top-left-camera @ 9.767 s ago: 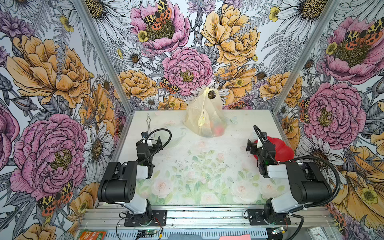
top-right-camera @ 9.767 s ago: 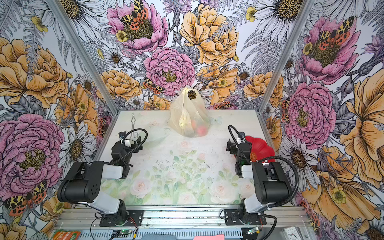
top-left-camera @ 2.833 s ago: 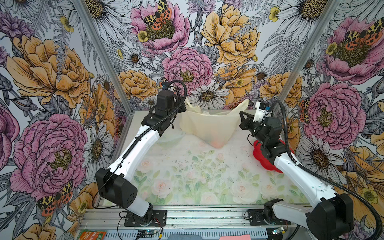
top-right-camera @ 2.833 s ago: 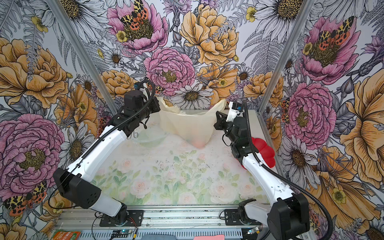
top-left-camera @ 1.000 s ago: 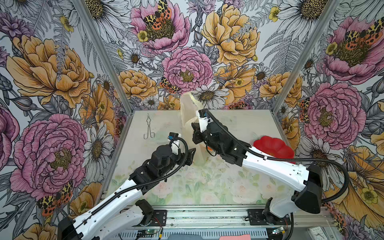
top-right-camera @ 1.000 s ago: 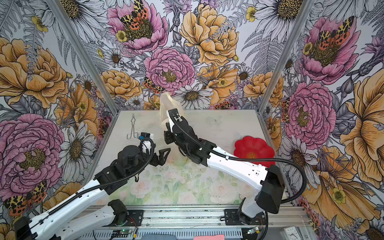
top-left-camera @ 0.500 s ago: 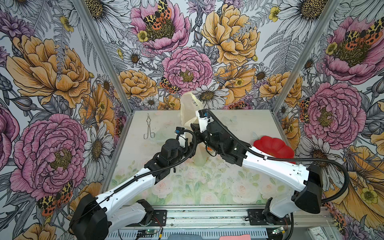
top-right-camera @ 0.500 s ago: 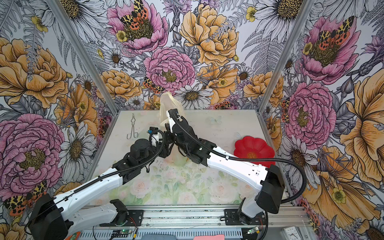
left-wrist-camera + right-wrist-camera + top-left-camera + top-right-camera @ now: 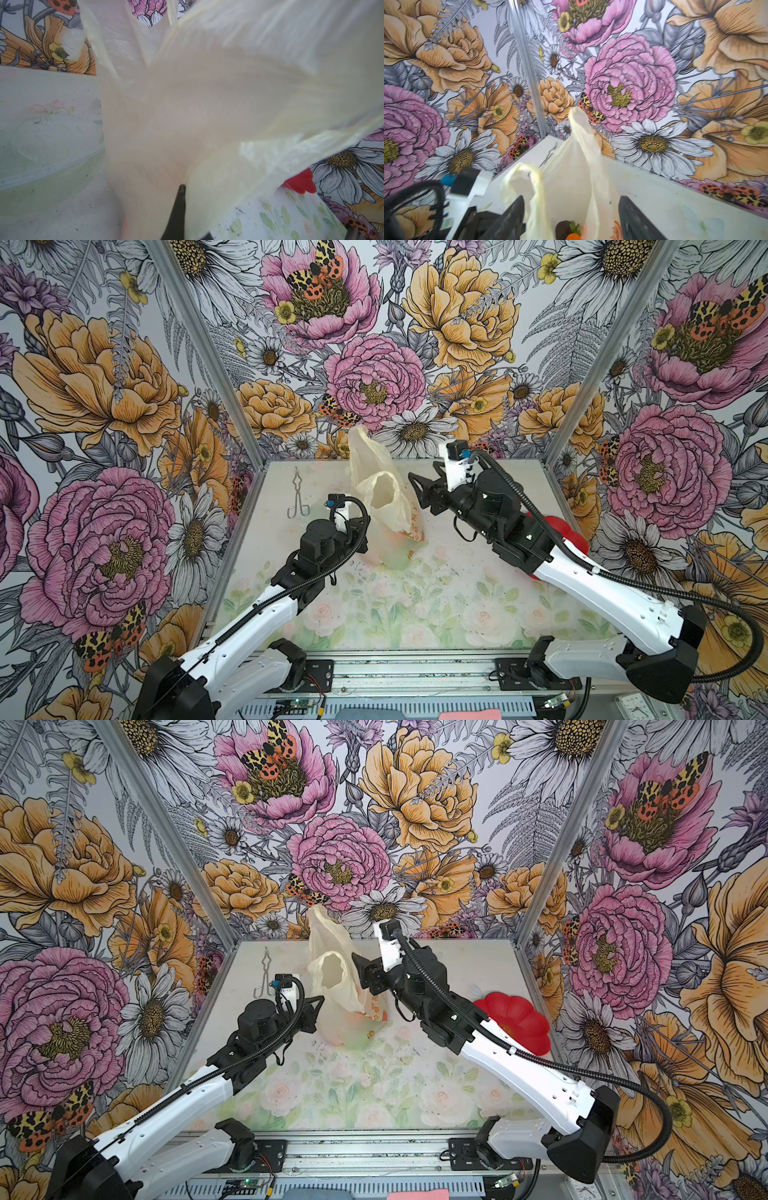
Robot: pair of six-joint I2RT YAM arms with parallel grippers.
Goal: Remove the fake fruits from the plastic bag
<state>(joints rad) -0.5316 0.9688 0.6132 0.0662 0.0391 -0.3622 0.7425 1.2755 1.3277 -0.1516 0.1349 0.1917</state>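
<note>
On the plastic bag (image 9: 390,506) my left claw (image 9: 319,1004) just clamped as my right claw (image 9: 570,202) opened wide, fake fruits (image 9: 564,229) still inside.

We find the fake fruits (image 9: 392,558) only blurred colours through the plastic bag (image 9: 395,506); the right arm (image 9: 602,589) hides much of the red plate (image 9: 575,541).

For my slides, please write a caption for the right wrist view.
The plastic bag seen between the open fingers of the right gripper, a dark brown fruit and an orange one showing inside.
</note>
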